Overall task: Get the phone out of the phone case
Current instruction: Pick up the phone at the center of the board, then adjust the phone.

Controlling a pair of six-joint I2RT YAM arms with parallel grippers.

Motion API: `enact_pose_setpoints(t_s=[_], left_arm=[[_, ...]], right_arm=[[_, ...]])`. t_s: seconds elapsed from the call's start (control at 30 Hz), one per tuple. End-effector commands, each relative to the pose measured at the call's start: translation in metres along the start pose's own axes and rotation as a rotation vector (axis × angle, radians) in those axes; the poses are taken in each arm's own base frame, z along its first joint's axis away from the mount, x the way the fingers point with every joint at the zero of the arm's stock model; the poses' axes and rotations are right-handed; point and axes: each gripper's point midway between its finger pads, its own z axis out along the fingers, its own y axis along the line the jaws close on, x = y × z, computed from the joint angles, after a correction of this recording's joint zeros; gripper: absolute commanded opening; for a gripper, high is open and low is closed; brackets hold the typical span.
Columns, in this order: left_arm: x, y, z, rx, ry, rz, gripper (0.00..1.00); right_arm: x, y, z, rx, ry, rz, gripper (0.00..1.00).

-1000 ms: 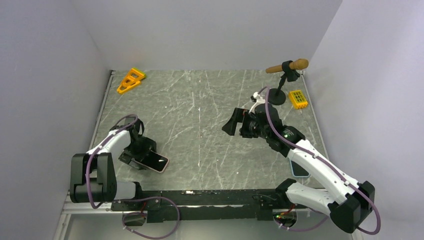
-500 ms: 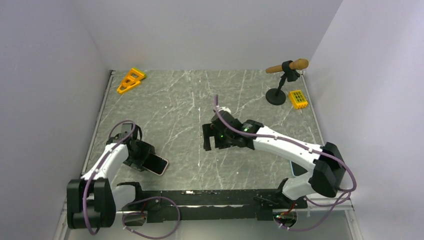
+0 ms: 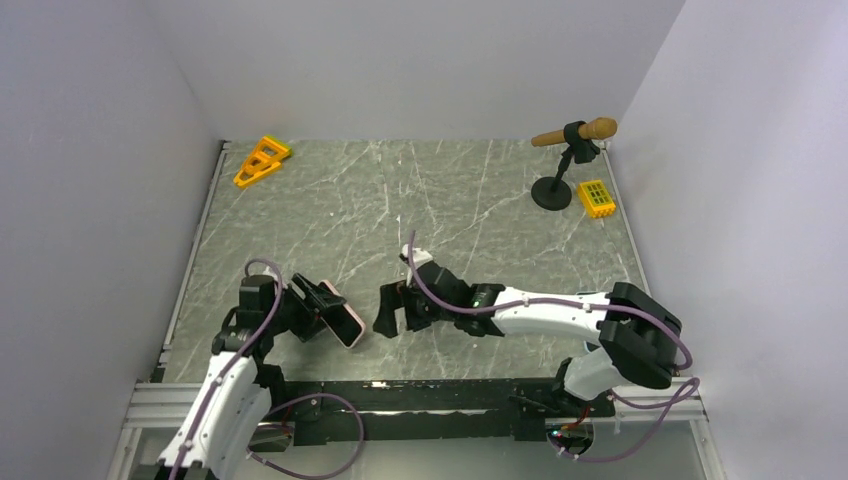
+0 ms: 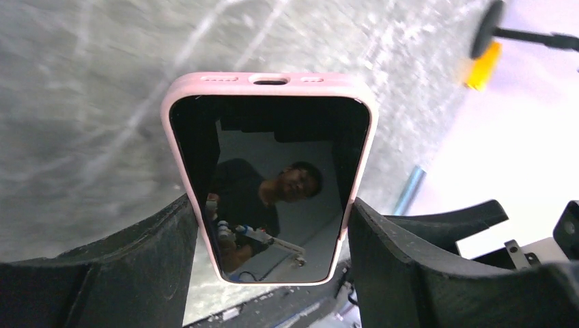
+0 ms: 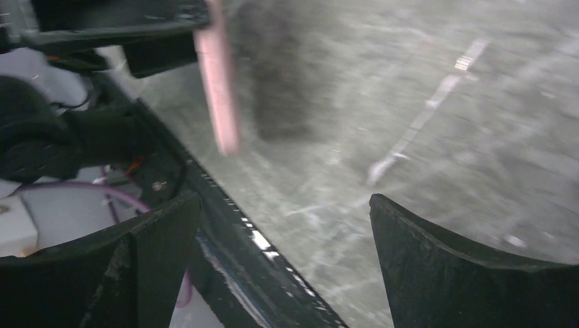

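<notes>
Left wrist view: a phone point(image 4: 270, 184) with a dark, mirror-like screen sits inside its pink case point(image 4: 270, 79). The left fingers point(image 4: 136, 263) pinch it by its long edges, with the port end pointing toward the camera. From the top camera, the cased phone is held off the grey marbled bench point(image 3: 420, 190), near the front edge and left of centre, tilted on edge. Just to its right, not touching, the right fingers point(image 5: 464, 263) are spread wide with nothing between them. They face the phone, which the right wrist camera catches edge-on as a pink strip. Well apart, at the far side, an orange triangular frame point(image 3: 262, 160) lies at the left corner. A brown-headed stand point(image 3: 575, 133) and a yellow block point(image 3: 596, 197) sit side by side at the right.
</notes>
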Motion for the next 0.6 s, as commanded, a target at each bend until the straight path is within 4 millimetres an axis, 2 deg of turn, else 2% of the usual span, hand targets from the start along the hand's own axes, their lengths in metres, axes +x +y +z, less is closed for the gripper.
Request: enact_pose_setpoints(t_s=[0.0, 0.17, 0.27, 0.43, 0.5, 0.57], left_arm=[[0.010, -0.057, -0.021, 0.271, 0.042, 0.025, 0.00], [0.011, -0.076, -0.033, 0.292, 0.060, 0.032, 0.00], [0.011, -0.086, -0.039, 0.299, 0.063, 0.041, 0.00], [0.015, -0.101, -0.045, 0.321, 0.070, 0.047, 0.00], [0.016, -0.104, -0.045, 0.326, 0.076, 0.041, 0.00], [0.019, -0.108, -0.045, 0.349, 0.088, 0.045, 0.00]], right_arm=[[-0.030, 0.068, 0.004, -0.178, -0.144, -0.089, 0.95], [-0.025, 0.073, 0.026, -0.114, -0.149, -0.120, 0.86], [-0.029, 0.069, 0.037, -0.037, -0.159, -0.106, 0.75], [-0.041, 0.064, 0.036, 0.007, -0.223, -0.097, 0.59], [-0.045, 0.066, 0.033, -0.007, -0.245, -0.105, 0.44], [-0.047, 0.068, 0.030, -0.021, -0.257, -0.107, 0.08]])
